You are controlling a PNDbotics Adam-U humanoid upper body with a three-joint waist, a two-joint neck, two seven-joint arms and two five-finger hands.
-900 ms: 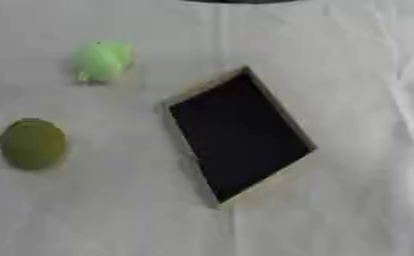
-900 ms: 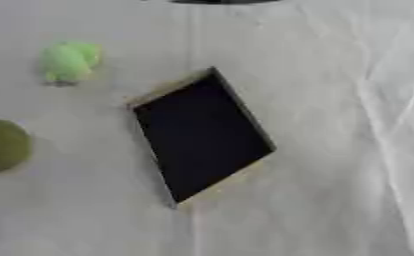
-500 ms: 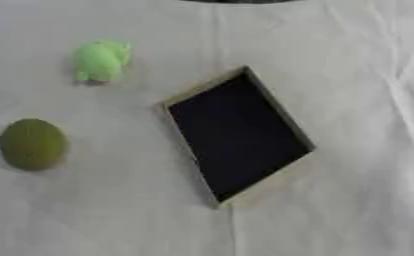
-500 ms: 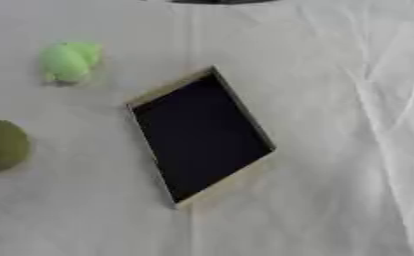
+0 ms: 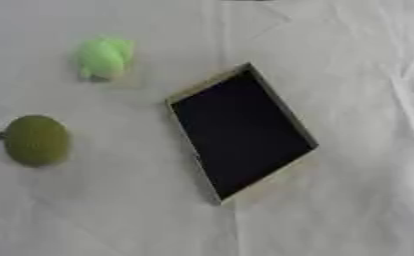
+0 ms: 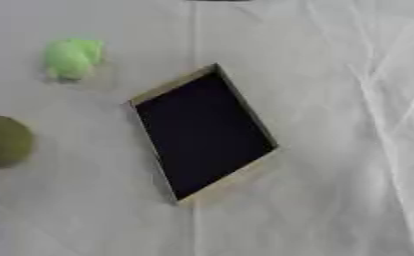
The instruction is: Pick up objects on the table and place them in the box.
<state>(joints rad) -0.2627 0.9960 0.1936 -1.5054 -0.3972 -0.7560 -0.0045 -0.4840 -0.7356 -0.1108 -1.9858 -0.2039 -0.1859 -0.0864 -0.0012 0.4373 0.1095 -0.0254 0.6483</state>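
Observation:
A shallow box [image 5: 208, 88] with tan walls and a black inside lies askew in the middle of the white cloth; nothing shows inside it. To its upper left sits a small light-green lumpy object [image 5: 103, 58]. Further left and lower lies a round olive-green fruit-like object [image 5: 35, 140] with a short dark stem on its left side. Both objects are apart from the box. Neither hand shows in either view.
A creased white cloth [image 5: 368, 150] covers the whole table. A sliver of something dark [image 6: 217, 0] shows at the top edge.

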